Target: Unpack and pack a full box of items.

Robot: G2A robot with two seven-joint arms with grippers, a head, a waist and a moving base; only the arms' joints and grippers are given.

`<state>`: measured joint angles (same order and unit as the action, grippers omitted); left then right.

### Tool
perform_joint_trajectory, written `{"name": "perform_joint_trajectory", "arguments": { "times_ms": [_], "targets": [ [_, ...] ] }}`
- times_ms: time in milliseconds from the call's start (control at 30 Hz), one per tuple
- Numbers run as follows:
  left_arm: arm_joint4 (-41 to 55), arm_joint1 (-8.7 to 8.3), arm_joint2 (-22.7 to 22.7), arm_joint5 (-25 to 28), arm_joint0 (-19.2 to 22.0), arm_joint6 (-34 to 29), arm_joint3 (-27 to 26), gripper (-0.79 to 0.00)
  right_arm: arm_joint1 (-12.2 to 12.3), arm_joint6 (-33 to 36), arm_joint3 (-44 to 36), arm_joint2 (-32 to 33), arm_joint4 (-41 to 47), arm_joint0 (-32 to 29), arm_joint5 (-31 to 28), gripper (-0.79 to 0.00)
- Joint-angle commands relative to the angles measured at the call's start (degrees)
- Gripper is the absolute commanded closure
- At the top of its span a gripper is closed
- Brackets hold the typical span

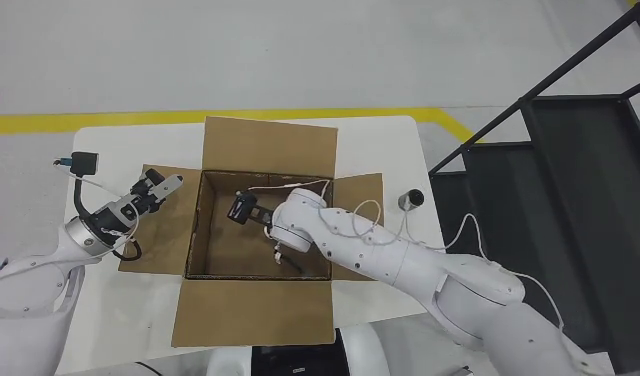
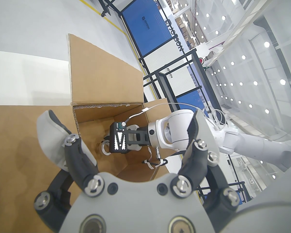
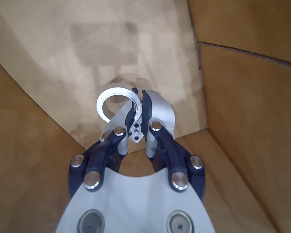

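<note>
Right pincer [image 3: 138,106] is clenched on a silver metal ring [image 3: 100,106]. Its two dark pads [image 3: 147,105] pinch one side of the rim, so most of the ring juts out past the fingertips with its hole open to the wrist camera. A small perforated metal tab [image 3: 135,132] shows between the fingers just behind the ring; whether it belongs to the ring I cannot tell. Ring and pincer are down inside the cardboard box [image 1: 270,141], close above its bare brown floor and near a corner where two walls meet. Whether the ring touches the floor cannot be told.

In the top view the box sits at the centre of the frame on the white surface [image 1: 380,136], with all four flaps folded outward. The right arm enters from the lower right and dips into the upper half of the opening, and a thin white cable [image 1: 295,185] loops over its wrist.

At centre left of that frame the left pincer [image 1: 163,187] hangs over the box's left flap. It is released, its fingers [image 2: 53,132] spread wide with nothing between them, well apart from the ring.

A small dark round object [image 1: 410,199] stands on the surface just right of the box. Blue panels [image 2: 145,25] in the room behind carry white lettering.
</note>
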<state>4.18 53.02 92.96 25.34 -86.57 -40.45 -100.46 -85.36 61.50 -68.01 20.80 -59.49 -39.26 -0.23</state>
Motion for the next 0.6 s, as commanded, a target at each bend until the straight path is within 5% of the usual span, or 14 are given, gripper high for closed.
{"name": "perform_joint_trajectory", "arguments": {
  "times_ms": [0,167,300,567],
  "targets": [
    [0.0,0.0,0.0,0.0,0.0,0.0,0.0,-0.785,-0.25,-0.22,0.16,0.7,0.66,0.03,0.1,-0.785],
    [0.0,0.0,0.0,0.0,0.0,0.0,0.0,-0.785,0.83,0.14,-3.84,5.8,3.68,-0.78,-0.04,-0.785],
    [0.0,0.0,0.0,0.0,0.0,0.0,0.0,-0.785,4.19,2.08,-13.74,14.56,7.11,-4.66,-2.58,-0.785],
    [0.0,0.0,0.0,0.0,0.0,0.0,0.0,-0.785,12.66,3.47,-42.29,43.25,13.55,-24.9,-16.52,-0.785]
  ]
}}
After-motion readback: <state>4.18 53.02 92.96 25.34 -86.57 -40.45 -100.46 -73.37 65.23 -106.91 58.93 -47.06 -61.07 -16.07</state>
